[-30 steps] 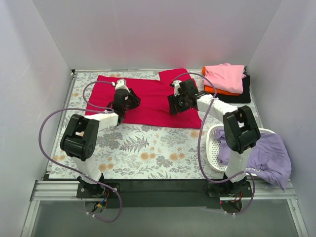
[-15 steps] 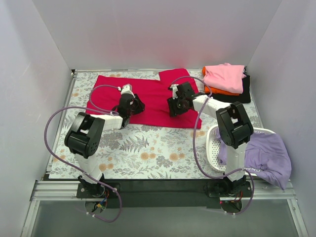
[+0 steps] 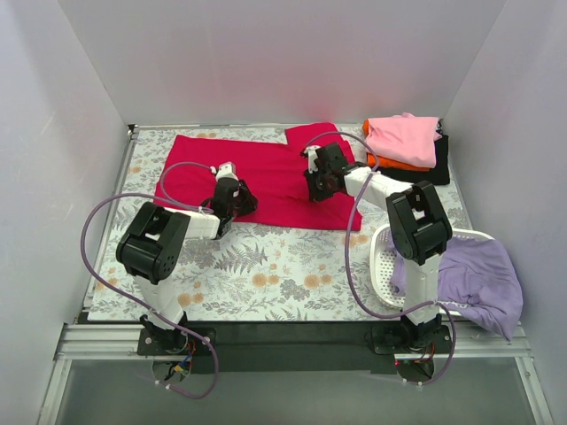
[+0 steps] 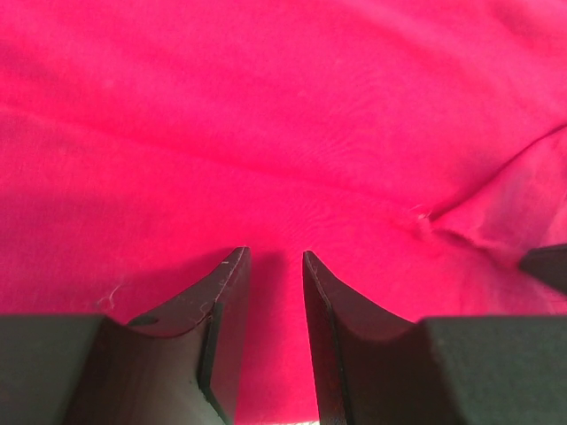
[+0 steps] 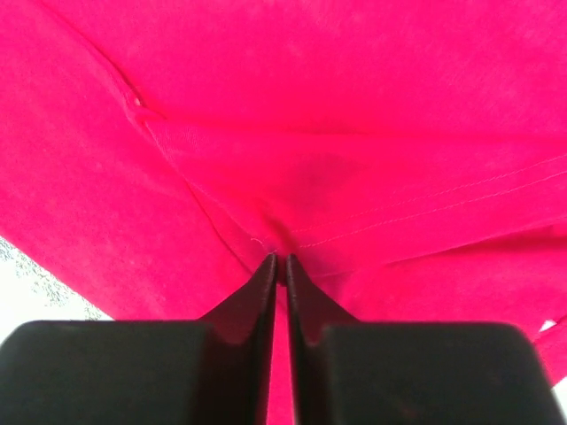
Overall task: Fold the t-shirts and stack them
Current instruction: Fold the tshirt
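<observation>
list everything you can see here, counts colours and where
red t-shirt: one, crimson, spread flat, far middle
pink t-shirt: one, pink, top of far-right stack
orange t-shirt: one, orange, under the pink
black t-shirt: one, black, bottom of that stack
lavender t-shirt: one, lavender, draped over the basket
basket: one, white mesh, near right
tablecloth: one, floral print, under the shirts and basket
arms: two, white and black, near edge
left gripper: one, black, jaws slightly apart at the red t-shirt, grip unclear
right gripper: one, black, shut on a fold of the red t-shirt
</observation>
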### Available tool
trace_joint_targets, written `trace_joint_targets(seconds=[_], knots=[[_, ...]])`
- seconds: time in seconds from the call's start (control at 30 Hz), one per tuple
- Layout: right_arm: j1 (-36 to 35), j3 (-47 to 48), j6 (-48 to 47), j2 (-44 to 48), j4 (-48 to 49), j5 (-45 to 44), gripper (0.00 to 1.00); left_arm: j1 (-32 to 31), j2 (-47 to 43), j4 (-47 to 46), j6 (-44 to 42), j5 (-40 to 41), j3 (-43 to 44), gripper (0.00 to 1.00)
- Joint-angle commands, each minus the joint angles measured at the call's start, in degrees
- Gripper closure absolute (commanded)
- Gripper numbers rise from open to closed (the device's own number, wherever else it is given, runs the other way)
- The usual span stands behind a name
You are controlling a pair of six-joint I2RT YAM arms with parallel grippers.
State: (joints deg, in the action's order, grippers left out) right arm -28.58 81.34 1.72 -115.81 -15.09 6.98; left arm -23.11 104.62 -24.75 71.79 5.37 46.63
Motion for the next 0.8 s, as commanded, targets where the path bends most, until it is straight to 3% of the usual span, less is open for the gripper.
trace_joint_targets(seconds=[0.0,0.27,0.43,0.63,0.7,0.77], knots=[[-0.25,3.65,-1.27,-0.47,-0.11,-1.18,0.97,-0.35,-0.56,-1.52,0.28,1.31,-1.72,0.70],[-0.25,10.58,-1.54,-2.66,-2.57,-1.18,0.99,-0.44,-0.38,-2.93,1.25,1.23,-4.97,0.71],[-0.25,22.26,-5.05,-9.32,-6.16,0.57,0.99,-0.44,0.23,-3.46,1.69,1.14,-6.20,0.71],[-0.08,34.57,-6.29,-17.08,-8.29,-3.37,0.99,-0.53,0.41,-3.72,1.86,0.87,-6.99,0.71],[0.01,36.60,-5.94,-18.57,-8.29,-4.87,0.82,-0.53,0.32,-3.55,1.95,0.96,-7.08,0.71],[0.19,37.22,-5.15,-18.58,-8.20,-6.72,0.58,-0.53,0.24,-3.46,1.86,1.14,-7.17,0.71]])
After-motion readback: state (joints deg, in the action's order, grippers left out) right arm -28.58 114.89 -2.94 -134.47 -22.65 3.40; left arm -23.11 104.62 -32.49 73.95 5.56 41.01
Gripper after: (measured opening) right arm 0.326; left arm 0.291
